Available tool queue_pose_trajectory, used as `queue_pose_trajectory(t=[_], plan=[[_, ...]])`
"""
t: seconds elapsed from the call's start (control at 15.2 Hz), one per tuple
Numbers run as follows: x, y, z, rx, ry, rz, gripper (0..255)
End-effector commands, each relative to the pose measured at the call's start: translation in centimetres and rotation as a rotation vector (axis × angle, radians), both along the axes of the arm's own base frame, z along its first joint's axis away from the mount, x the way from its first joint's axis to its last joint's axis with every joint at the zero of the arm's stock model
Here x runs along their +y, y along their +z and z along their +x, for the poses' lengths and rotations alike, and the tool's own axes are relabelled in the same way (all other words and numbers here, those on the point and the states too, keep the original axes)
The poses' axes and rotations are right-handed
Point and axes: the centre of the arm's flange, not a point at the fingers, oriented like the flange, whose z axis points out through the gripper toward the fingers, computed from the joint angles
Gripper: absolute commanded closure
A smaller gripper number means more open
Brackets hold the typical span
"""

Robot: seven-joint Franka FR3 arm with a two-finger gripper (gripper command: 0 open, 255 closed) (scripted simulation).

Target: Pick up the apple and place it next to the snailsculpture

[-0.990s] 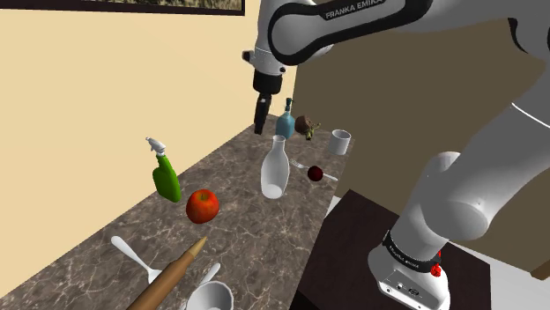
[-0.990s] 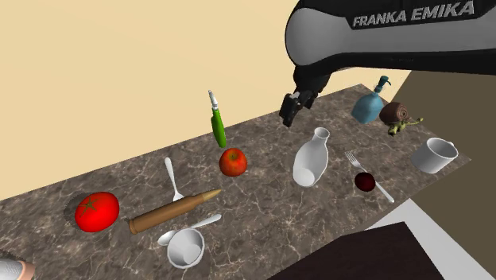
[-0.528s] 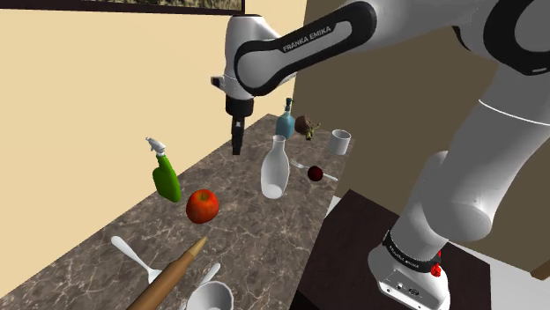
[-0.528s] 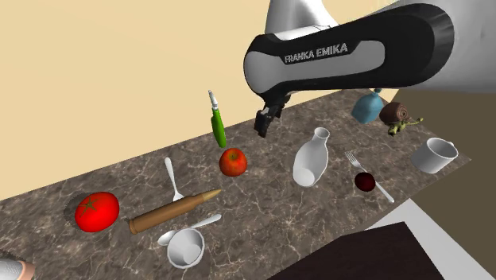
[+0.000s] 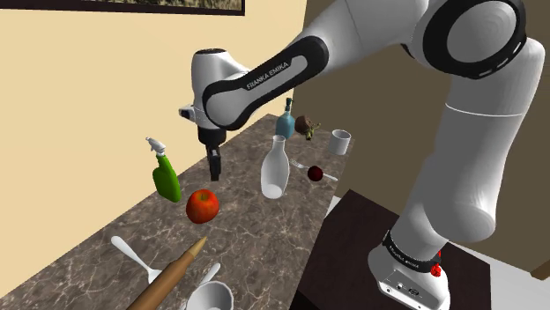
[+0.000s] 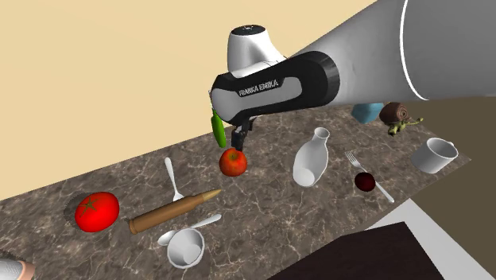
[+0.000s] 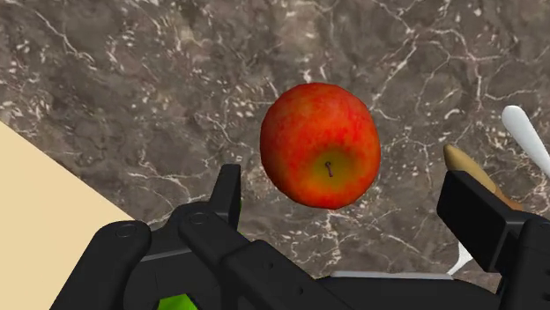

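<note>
**Gripper parked over the apple, nothing grabbed**

The black gripper (image 5: 214, 167) hangs pointing down at the marble counter (image 5: 251, 225) with its fingers spread wide. The red apple (image 7: 321, 145) sits on the counter right under it, lined up with the gap between the fingers, and neither finger touches it. A green spray bottle (image 5: 165, 179) stands near the gripper on one side. The snail sculpture (image 5: 308, 128) is well away from the gripper, past the white vase (image 5: 275, 167) and beside a blue bottle (image 5: 285, 121).
</note>
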Motion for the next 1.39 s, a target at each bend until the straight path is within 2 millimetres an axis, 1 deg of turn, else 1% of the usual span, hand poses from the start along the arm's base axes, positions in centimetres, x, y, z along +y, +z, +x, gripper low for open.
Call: queue_pose_trajectory(t=[0.0, 0.13, 0.59, 0.66, 1.12, 1.19, 1.32], plan=[[1.9, -1.8, 0.6, 0.005, 0.056, -0.003, 0], [3.6, -3.3, 1.0, 0.010, 0.104, -0.006, 0], [3.7, -7.0, 1.0, 0.010, 0.104, -0.006, 0], [3.7, -7.3, 1.0, 0.010, 0.104, -0.006, 0], [3.7, -7.3, 1.0, 0.010, 0.104, -0.006, 0], [3.7, -7.3, 1.0, 0.010, 0.104, -0.006, 255], [3.7, -7.3, 1.0, 0.010, 0.104, -0.006, 255]])
